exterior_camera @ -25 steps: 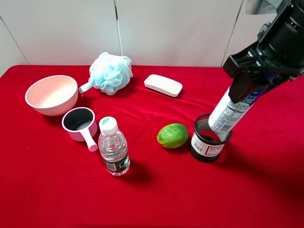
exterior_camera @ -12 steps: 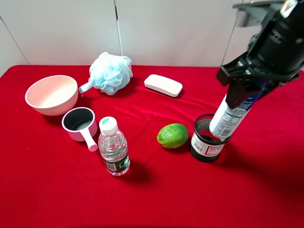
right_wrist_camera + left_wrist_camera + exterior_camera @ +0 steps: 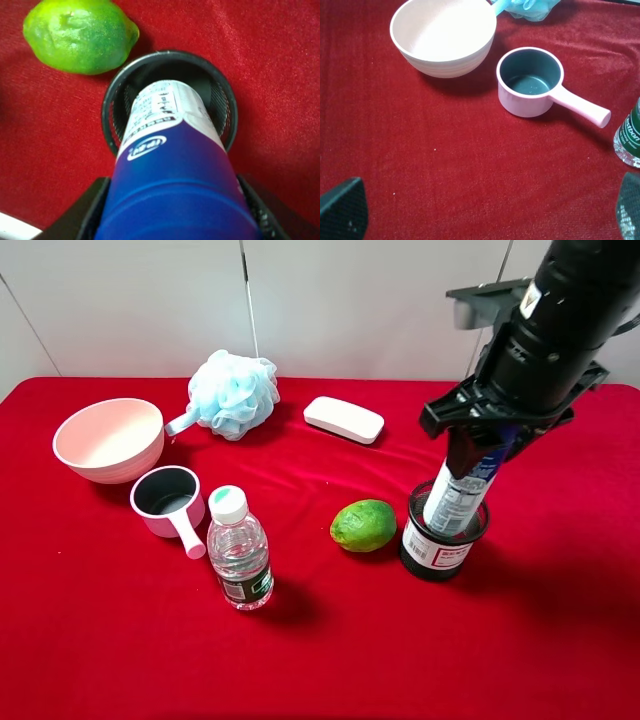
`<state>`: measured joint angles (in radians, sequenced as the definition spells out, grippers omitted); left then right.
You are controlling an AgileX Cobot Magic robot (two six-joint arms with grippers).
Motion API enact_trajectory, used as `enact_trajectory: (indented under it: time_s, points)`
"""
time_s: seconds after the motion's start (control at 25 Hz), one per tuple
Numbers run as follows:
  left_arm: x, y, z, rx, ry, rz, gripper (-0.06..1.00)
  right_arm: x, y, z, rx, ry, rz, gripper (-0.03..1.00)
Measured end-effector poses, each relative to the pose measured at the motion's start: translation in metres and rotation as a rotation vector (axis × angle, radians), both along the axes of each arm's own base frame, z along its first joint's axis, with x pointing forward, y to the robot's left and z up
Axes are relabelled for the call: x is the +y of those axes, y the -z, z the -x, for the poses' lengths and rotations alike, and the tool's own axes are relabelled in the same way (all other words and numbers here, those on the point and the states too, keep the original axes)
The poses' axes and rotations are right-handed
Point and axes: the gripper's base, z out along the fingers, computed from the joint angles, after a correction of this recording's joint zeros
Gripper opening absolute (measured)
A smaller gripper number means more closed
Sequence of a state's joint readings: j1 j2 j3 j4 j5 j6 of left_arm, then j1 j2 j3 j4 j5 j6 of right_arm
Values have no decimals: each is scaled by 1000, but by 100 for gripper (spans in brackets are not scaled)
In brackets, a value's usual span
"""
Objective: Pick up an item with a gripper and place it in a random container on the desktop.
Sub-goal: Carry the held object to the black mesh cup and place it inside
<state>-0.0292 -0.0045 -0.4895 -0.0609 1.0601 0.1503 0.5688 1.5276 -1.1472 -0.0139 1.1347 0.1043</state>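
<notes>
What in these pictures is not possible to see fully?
Base of the bottle: hidden inside the mesh cup, exterior high and right wrist.
Its top end: covered by the right hand, exterior high.
The left hand: only fingertips show, left wrist edge.
The water bottle: cut by left wrist edge.

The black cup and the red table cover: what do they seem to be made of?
Black cup: probably thin metal wire mesh, matte black; fine see-through holes show in its wall in the right wrist view. Red table cover: seemingly cloth, velvet-like, with soft sheen; fine nap and shallow folds show.
</notes>
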Motion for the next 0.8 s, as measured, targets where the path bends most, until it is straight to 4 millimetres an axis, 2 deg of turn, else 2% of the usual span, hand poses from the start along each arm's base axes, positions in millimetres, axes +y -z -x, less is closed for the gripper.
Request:
enact_trajectory:
  time_s: [0.16, 0.52, 0.8]
  points:
    - [0, 0, 0, 0, 0, 0, 99, 3, 11, -5, -1, -2, 1, 38]
    - [0, 0, 0, 0, 0, 0, 99, 2, 42, -3, 28, -5, 19, 38]
    - [0, 0, 0, 0, 0, 0, 99, 3, 47, -5, 27, -5, 18, 38]
